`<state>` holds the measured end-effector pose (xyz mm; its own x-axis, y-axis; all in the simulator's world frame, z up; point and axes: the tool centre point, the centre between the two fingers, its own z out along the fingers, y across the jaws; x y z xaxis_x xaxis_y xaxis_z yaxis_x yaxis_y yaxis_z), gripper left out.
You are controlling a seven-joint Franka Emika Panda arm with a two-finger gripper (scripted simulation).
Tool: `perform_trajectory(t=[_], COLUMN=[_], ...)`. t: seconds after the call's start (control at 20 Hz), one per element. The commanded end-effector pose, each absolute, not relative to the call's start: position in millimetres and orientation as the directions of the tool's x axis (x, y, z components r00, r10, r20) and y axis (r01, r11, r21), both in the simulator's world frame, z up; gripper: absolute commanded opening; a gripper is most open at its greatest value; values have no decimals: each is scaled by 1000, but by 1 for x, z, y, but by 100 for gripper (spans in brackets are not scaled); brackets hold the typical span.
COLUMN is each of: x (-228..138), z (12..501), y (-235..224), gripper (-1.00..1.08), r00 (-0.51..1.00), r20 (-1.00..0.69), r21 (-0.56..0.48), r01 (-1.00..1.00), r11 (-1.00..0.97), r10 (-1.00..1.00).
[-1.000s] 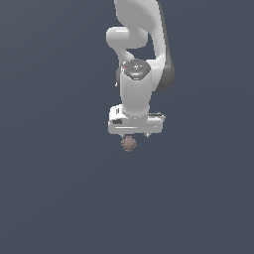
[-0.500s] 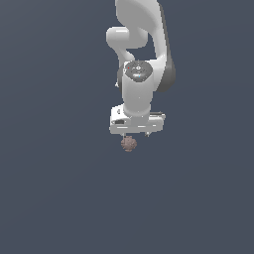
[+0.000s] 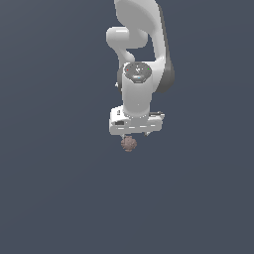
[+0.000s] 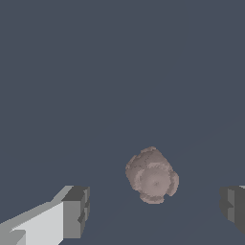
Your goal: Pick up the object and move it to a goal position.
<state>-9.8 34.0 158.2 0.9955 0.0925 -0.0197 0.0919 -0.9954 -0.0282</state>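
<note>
The object (image 3: 129,144) is a small lumpy brownish-pink ball lying on the dark grey floor. In the exterior view it shows just below the white gripper's body, whose fingertips just show there. In the wrist view the object (image 4: 152,175) sits between the two grey fingertips (image 4: 76,211), closer to neither by much and touching neither. My gripper (image 4: 155,208) is open, with a wide gap around the ball. The white arm (image 3: 139,54) rises above it.
Only the flat dark grey floor (image 3: 49,188) surrounds the arm and the ball.
The arm and the ball stand nearly as before; the gripper body seems very slightly lower over the ball.
</note>
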Motion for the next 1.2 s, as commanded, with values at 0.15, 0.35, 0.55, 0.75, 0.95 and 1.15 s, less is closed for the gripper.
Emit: perform_trajectory(t=[0.15, 0.35, 0.55, 0.75, 0.95, 1.15], x=[-13, -17, -22, -28, -33, -38], z=[149, 140, 128, 116, 106, 98], y=[30, 26, 22, 18, 14, 12], gripper=[100, 100, 100, 100, 100, 100], r00=[986, 969, 938, 894, 846, 803], r20=[-16, -13, -9, -6, -4, -2], r21=[-24, -19, -14, -9, -5, -3], r01=[167, 247, 347, 449, 534, 596], r11=[-986, -969, -938, -894, -846, -803], r10=[167, 248, 347, 449, 534, 596])
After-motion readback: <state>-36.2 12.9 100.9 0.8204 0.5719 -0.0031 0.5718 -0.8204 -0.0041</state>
